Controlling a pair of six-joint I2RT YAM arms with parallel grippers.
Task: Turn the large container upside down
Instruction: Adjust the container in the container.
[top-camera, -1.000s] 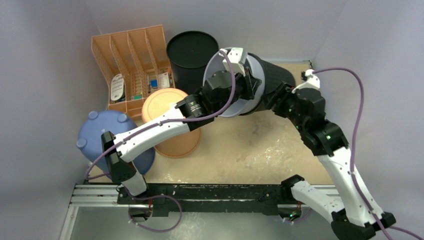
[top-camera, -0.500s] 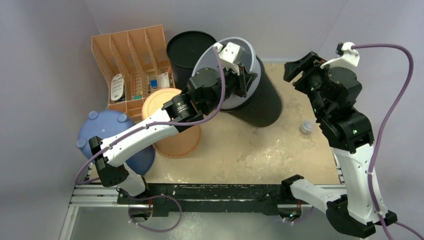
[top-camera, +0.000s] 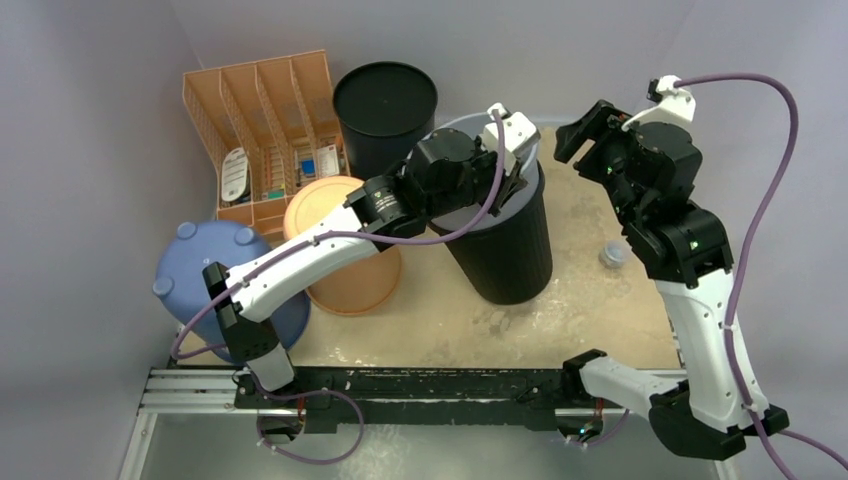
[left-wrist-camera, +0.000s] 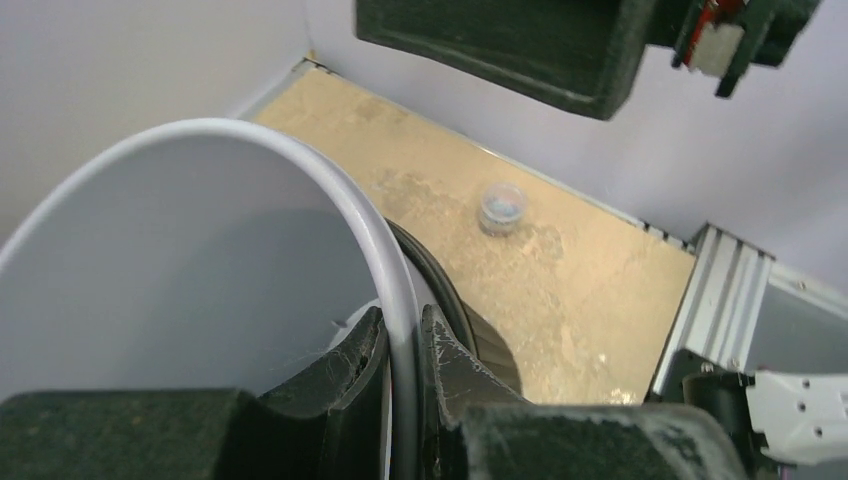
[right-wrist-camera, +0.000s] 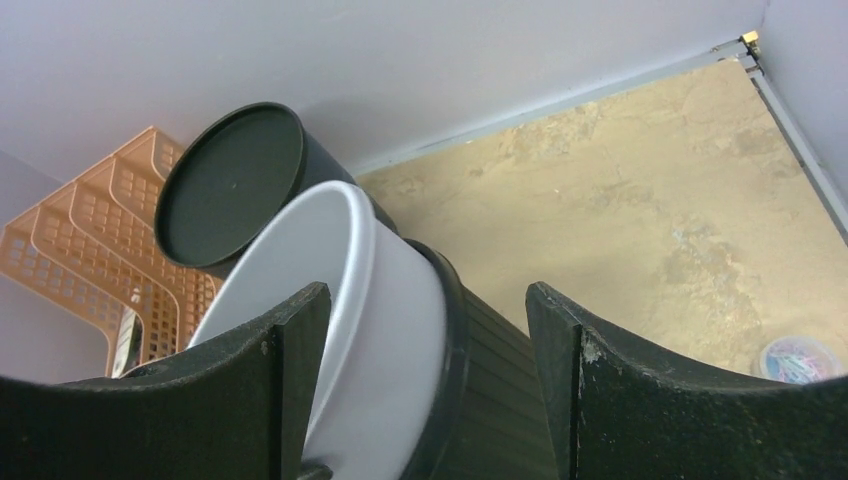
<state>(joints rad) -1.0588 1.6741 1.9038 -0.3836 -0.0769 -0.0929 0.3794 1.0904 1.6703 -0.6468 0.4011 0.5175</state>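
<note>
The large container (top-camera: 505, 245) is a black ribbed bin with a white inner bucket whose rim (top-camera: 462, 128) sticks out of its top. It hangs mouth up over the middle of the table, leaning a little. My left gripper (top-camera: 517, 165) is shut on the white rim (left-wrist-camera: 300, 165), one finger inside and one outside, as the left wrist view shows at the gripper (left-wrist-camera: 402, 335). My right gripper (top-camera: 586, 133) hangs open up at the right, clear of the bin. In the right wrist view that gripper (right-wrist-camera: 428, 310) looks down on the white bucket (right-wrist-camera: 390, 290) and the black wall (right-wrist-camera: 495, 390).
A second black bin (top-camera: 385, 100) stands at the back beside an orange slotted organizer (top-camera: 260, 115). An orange bucket (top-camera: 345, 255) and an upturned blue tub (top-camera: 200, 270) sit at the left. A small clear cup (top-camera: 613, 255) rests on the table at the right.
The container swung from being held on its side in the air to hanging mouth up, carried by my left gripper. My right gripper let go of its base, opened wider and rose away to the right.
</note>
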